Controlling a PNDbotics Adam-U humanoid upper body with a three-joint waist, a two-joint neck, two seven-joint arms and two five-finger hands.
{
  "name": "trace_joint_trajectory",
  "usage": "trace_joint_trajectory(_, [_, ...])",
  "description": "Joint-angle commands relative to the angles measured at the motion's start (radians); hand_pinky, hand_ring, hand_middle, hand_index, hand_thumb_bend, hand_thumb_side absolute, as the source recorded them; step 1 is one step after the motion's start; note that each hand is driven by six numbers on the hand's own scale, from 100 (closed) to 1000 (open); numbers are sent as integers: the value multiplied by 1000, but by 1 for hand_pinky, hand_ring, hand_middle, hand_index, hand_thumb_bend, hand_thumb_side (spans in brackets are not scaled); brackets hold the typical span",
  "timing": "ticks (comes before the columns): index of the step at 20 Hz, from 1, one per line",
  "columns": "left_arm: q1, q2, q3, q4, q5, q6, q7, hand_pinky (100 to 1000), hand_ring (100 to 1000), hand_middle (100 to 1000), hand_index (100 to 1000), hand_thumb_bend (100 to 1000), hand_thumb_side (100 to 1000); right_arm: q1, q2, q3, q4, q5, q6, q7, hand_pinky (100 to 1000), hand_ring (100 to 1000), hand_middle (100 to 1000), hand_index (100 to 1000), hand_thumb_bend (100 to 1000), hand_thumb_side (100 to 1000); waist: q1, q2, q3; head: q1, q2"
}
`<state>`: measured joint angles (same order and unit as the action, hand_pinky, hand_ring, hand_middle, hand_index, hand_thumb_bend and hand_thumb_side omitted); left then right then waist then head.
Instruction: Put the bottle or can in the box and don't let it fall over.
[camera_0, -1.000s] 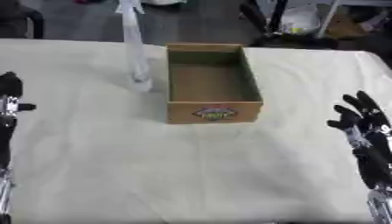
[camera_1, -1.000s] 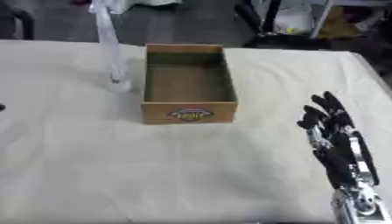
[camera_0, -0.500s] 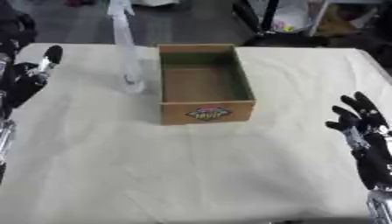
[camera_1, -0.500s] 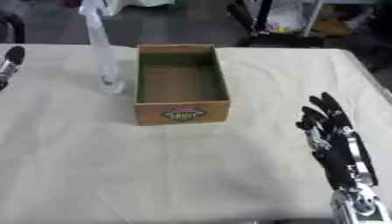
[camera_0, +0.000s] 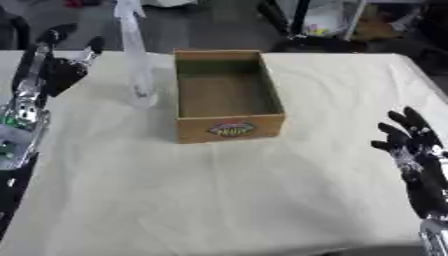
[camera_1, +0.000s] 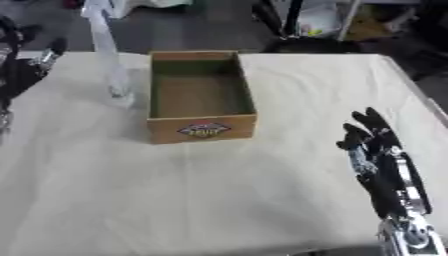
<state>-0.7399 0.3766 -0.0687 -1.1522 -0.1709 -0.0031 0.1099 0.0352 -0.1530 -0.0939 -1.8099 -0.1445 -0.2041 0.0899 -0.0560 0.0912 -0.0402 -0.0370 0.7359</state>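
You were at the reach step — your left robot hand (camera_0: 54, 70), fingers straight and empty, sat near the clear bottle (camera_0: 136, 65) standing upright just left of the cardboard box (camera_0: 226, 95), right robot hand (camera_1: 378, 150) idle and open — next, probably a level grasp.

Table (camera_0: 219, 200) w/ cream cloth; cardboard box (camera_0: 226, 95) near centre-back, clear bottle (camera_0: 136, 60) upright just left of it.

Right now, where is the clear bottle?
The clear bottle stands upright on the table, just left of the cardboard box and outside it, with the open left robot hand close on its left, not touching.
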Motion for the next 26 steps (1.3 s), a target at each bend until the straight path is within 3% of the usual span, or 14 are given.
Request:
trace_joint_trajectory(1, [-54,1,-3,50,-3,-10,35,605,991,888,883,493,617,-9,-17,3,-13,-10,-2,7,745,892,913,1000,209,426,3,-6,-8,5,-16])
trace_joint_trajectory(14, [-179,30,10,191,-36,-26,60,608,987,885,882,492,618,-28,-26,20,-14,-23,-3,29,745,892,913,1000,211,424,1,23,-86,18,-55])
trace_joint_trajectory(26, [-235,84,29,224,-50,-31,79,602,977,876,882,486,620,-40,-29,27,-15,-30,-3,38,745,892,913,1000,209,423,8,43,-125,17,-73])
